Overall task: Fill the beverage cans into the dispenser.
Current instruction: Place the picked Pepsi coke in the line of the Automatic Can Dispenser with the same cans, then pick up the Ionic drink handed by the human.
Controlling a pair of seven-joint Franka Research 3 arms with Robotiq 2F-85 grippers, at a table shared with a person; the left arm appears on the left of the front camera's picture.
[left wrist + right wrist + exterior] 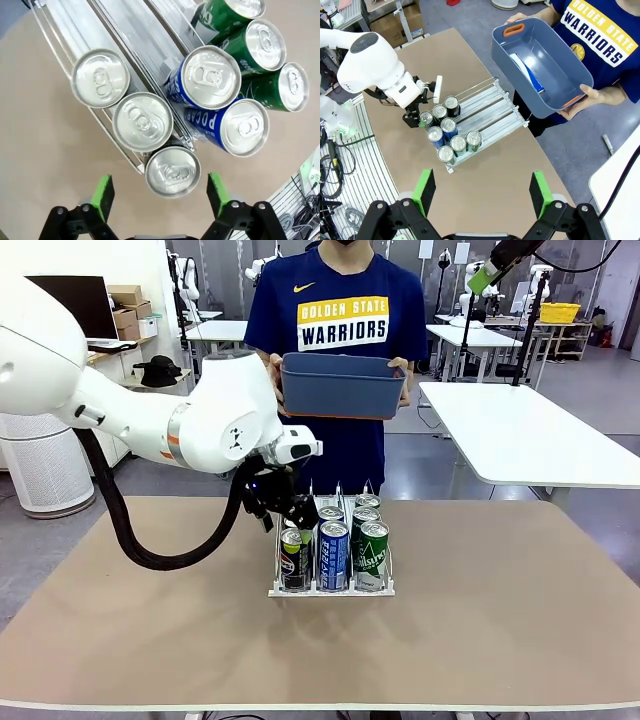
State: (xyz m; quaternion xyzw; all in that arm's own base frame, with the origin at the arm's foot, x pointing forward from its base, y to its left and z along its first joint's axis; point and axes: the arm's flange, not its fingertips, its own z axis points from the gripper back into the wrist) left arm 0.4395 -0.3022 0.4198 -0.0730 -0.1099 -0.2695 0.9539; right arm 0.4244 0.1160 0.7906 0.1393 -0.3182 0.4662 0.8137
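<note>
Wide-spread, the left claw [160,181] hangs right above the rack [120,35], at the front end of its outer lane. Its green pads [103,196] flank the silver top of the front can [172,171] with a gap on each side, so it grips nothing. High up and well to the right of the rack, the right claw [481,177] also stands fully open and empty. Eight cans [333,555] stand bunched at the rack's low front end: three in the lane below the left claw, two blue cans [210,77] in the middle lane and three green cans [265,45] in the far lane. Brown tabletop [500,620] carries the rack. Beyond the rack's back end a person [340,300] holds a dark blue bin [340,390] in both hands [592,97]; something blue and white lies inside it.
</note>
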